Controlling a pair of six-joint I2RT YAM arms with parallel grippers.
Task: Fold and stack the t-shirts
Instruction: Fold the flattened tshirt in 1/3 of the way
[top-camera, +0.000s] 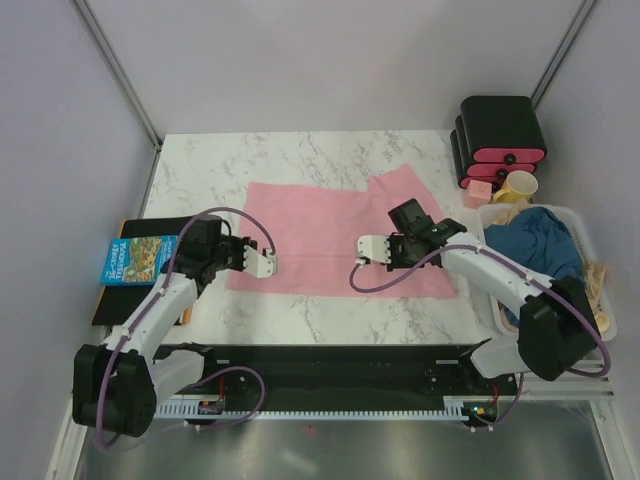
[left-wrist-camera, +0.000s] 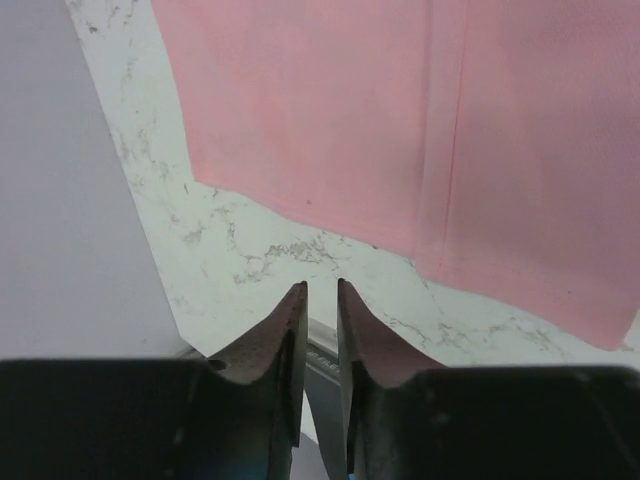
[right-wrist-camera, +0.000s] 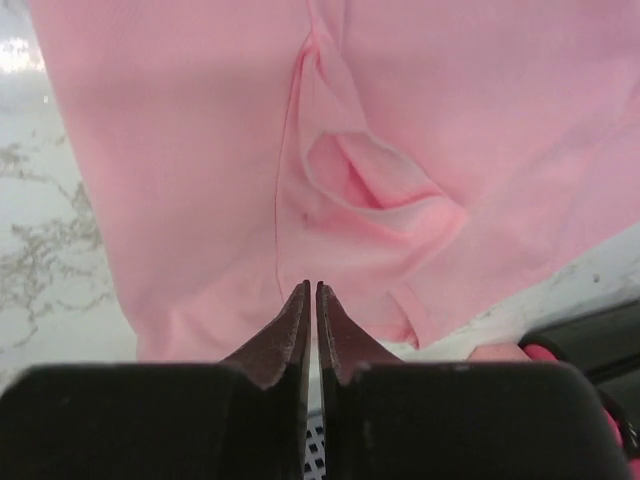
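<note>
The light pink t-shirt (top-camera: 320, 230) lies spread flat on the marble table (top-camera: 300, 160). The dark teal-blue t-shirt (top-camera: 540, 245) lies bunched in a white basket (top-camera: 588, 238) at the right. My left gripper (top-camera: 268, 263) hovers at the pink shirt's left edge, over bare marble in the left wrist view (left-wrist-camera: 322, 285). Its jaws are almost together, with only a narrow gap and nothing between them. My right gripper (top-camera: 362, 252) is over the shirt's right half. In the right wrist view (right-wrist-camera: 312, 285) it is shut and empty above a puckered fold (right-wrist-camera: 370, 190).
Black plastic boxes with pink fronts (top-camera: 500, 135) stand at the back right, with a yellow mug (top-camera: 518, 186) and a small pink block (top-camera: 480, 192) in front of them. A blue book (top-camera: 135, 260) lies on a black mat (top-camera: 150, 225) at the left edge.
</note>
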